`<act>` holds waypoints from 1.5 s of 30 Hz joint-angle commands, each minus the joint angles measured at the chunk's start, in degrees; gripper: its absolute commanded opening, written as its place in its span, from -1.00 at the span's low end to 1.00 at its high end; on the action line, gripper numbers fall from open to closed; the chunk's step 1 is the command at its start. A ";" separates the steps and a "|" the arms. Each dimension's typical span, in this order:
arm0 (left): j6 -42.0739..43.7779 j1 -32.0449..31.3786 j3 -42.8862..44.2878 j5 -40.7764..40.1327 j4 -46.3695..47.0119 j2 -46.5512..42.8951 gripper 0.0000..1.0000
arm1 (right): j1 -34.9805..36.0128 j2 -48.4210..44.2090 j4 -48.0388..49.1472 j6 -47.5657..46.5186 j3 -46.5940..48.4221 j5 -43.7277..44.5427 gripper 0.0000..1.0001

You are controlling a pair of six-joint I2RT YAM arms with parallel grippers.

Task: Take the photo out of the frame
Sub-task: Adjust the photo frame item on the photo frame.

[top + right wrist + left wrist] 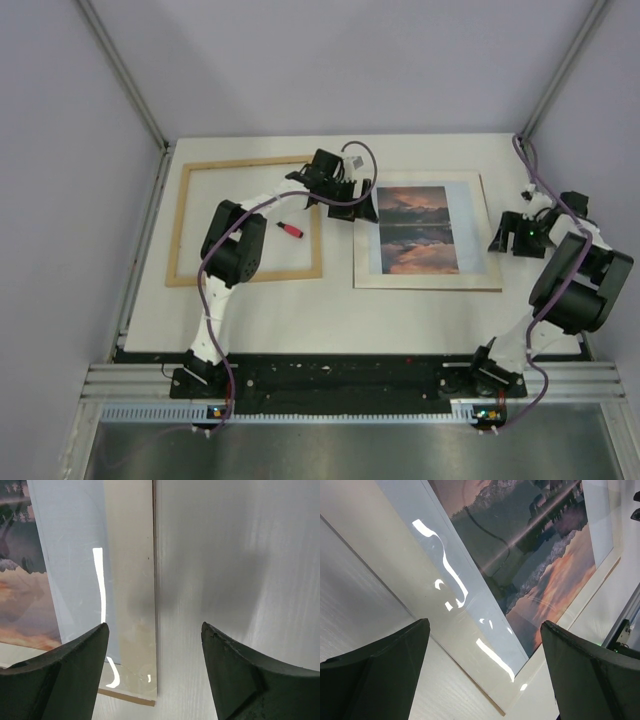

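Note:
The photo (pixel 420 230), a sunset print on a white sheet, lies flat right of centre on a cream sheet with a brown backing board (pixel 125 696) under it. A glossy clear layer covers it. The empty light-wood frame (pixel 176 228) lies to the left, apart from the photo. My left gripper (pixel 365 205) is open over the stack's left edge; its wrist view shows the photo (pixel 535 555) and the near-left corner between its fingers (pixel 485 670). My right gripper (pixel 503 240) is open and empty astride the stack's right edge (pixel 155 670), one finger over the stack and the other above bare table.
A small red object (pixel 290 230) lies inside the empty frame's opening. The table's white top (pixel 300 310) is bounded by grey walls and metal rails. The left arm reaches across the frame's right side.

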 commanded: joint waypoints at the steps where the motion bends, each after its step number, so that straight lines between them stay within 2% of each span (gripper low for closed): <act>1: 0.62 0.34 -0.70 1.64 2.01 -2.12 0.96 | -1.46 3.65 -2.46 -1.67 1.20 -7.00 0.46; 7: 0.01 0.25 0.08 2.78 3.51 -0.36 0.97 | -2.08 7.62 -9.23 -6.06 3.31 -16.77 0.36; 25: -2.28 -0.54 0.26 6.38 7.29 5.35 0.97 | -3.57 6.65 -15.48 -3.87 8.24 -28.73 0.17; 34: -2.98 -0.63 1.41 7.17 7.64 7.20 0.97 | -3.57 15.43 -23.21 -6.41 11.93 -38.22 -0.01; 45: -2.54 -2.21 0.26 6.91 7.90 8.25 0.97 | -3.57 14.92 -24.01 -7.04 11.40 -40.86 -0.08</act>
